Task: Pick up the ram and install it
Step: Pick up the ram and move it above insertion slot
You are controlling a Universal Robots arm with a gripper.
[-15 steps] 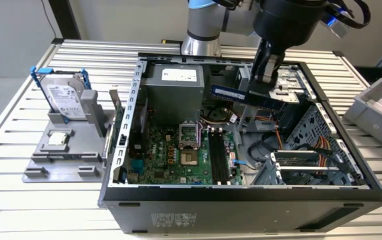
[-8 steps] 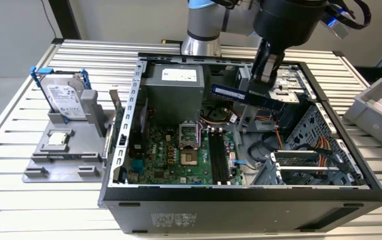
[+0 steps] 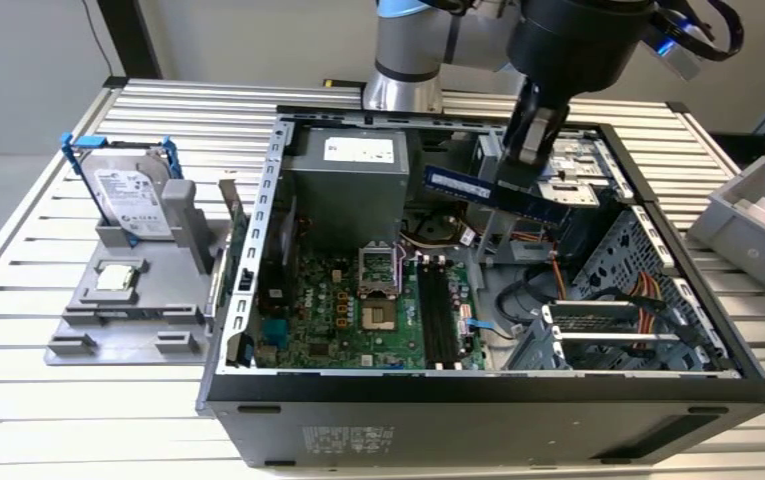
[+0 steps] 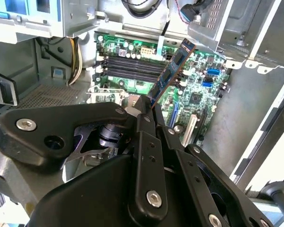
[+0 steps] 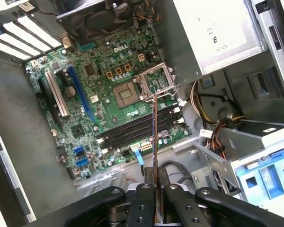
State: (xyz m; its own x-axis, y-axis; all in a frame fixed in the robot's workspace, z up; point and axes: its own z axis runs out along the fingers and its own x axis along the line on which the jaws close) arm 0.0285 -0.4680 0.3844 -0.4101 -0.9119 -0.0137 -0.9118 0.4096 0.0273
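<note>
Blue, one ram point(image 3: 469, 186) hangs clamped in the tool point(image 3: 521, 172) above four black slots point(image 3: 438, 312) on the motherboard point(image 3: 335, 312).

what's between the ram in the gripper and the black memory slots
Nothing but air: in the first wrist view the ram hangs clear above the empty memory slots.

The ram point(image 3: 462, 186) is a thin, narrow blue circuit-board stick with a pale label on its face. It is pinched near its middle by the gripper point(image 3: 525, 165) and held in the air over the motherboard point(image 3: 355, 310). It stands on its long edge, sloping down toward the exterior view's right, above the long black slots point(image 3: 438, 310).
</note>
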